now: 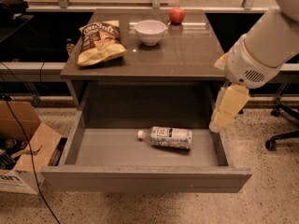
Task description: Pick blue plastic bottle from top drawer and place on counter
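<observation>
The blue plastic bottle [166,137] lies on its side in the open top drawer [145,178], white cap pointing left, right of the drawer's middle. The counter [187,55] is the glossy top of the cabinet above the drawer. My arm comes in from the upper right, and my gripper [227,108] hangs over the drawer's right wall, pointing down, above and to the right of the bottle and apart from it.
On the counter stand a chip bag [99,42] at the left, a white bowl [150,31] and a red apple [176,15] at the back. An open cardboard box [23,146] and cables lie on the floor at the left. An office chair base [282,136] is at the right.
</observation>
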